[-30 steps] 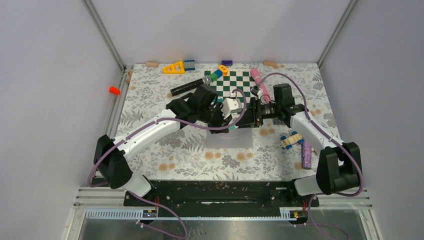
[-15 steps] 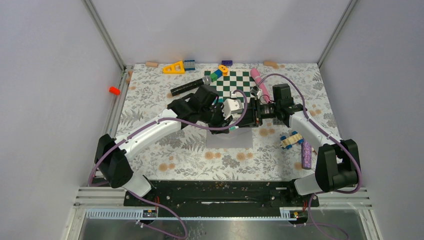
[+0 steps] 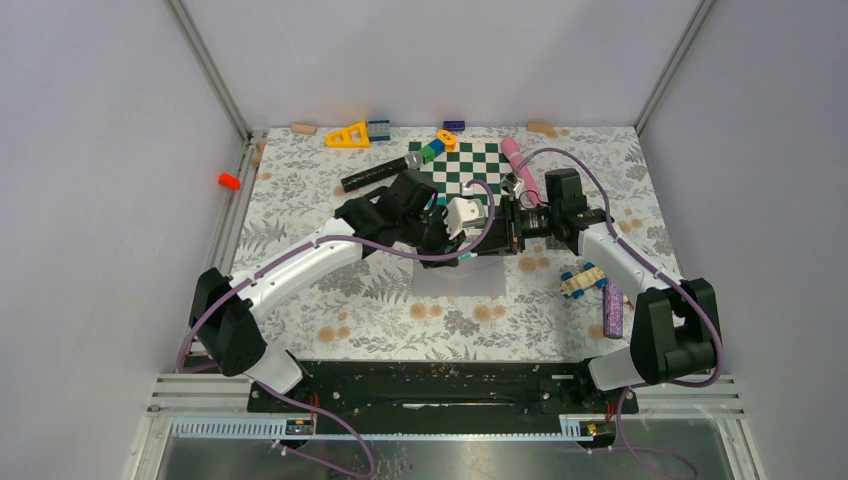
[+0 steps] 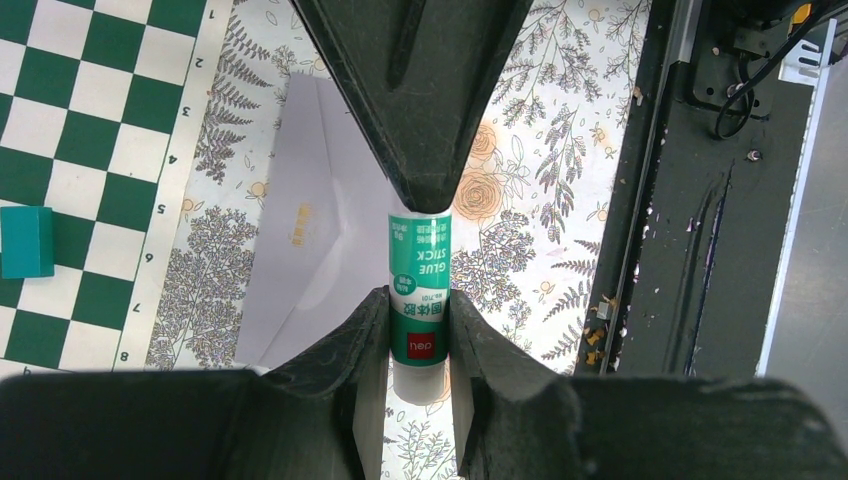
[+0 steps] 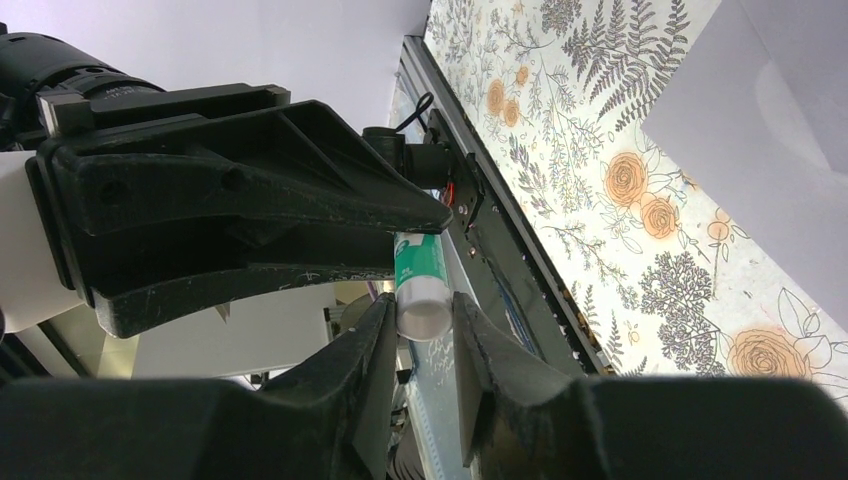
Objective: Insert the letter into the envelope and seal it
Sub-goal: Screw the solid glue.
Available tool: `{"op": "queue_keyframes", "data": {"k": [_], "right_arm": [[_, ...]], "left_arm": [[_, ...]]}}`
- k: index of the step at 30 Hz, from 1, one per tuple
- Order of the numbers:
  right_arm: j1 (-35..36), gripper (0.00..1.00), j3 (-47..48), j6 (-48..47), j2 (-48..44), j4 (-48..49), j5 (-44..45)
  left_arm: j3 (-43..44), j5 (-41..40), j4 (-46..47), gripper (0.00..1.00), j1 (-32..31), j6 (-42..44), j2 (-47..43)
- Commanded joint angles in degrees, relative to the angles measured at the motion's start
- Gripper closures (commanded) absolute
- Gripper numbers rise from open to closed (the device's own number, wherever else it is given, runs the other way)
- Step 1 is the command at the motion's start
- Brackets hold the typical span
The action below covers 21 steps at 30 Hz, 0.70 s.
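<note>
The light grey envelope (image 3: 458,278) lies flat on the floral table, its flap folded down, and shows again in the right wrist view (image 5: 760,120). The letter is hidden. Above the envelope, my left gripper (image 3: 458,243) (image 4: 418,300) is shut on a green-and-white glue stick (image 4: 420,270), held level. My right gripper (image 3: 492,238) (image 5: 420,305) faces it from the right, and its jaws press the stick's white end (image 5: 424,312). The two grippers meet nose to nose over the envelope's far edge.
A green chessboard (image 3: 470,165) lies behind the grippers with a teal block (image 4: 27,242) on it. A black microphone (image 3: 380,172), a pink marker (image 3: 515,160), a toy car (image 3: 583,280) and a purple tube (image 3: 612,310) lie around. The black base rail (image 4: 690,200) runs along the near edge.
The right gripper's jaws have narrowed onto the white end of the glue stick. The left gripper has kept its hold, and neither arm has shifted much.
</note>
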Motion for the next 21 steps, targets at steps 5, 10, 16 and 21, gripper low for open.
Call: {"op": "queue_keyframes", "data": {"k": [5,10,16,21], "right_arm": [[1.21,0.75,0.59,-10.93,-3.4,0.87,-5.81],[1.83,0.74,1.24,-34.84,-9.15,-6.36,-7.05],[2.5,0.69,-5.77,-59.05,-21.57,-6.64,-5.05],[2.51,0.43,-8.59,-58.69,-24.97,-3.75,-2.23]], "left_arm": [[2.26,9.39,-0.75,1.0,0.8,1.11,1.57],[4.63,22.56,-6.82,1.0,1.13,3.15,4.27],[7.28,34.56,-14.18,1.0,1.78,7.22,7.27],[8.05,35.22,-15.3,1.0,2.45,7.91,7.43]]}}
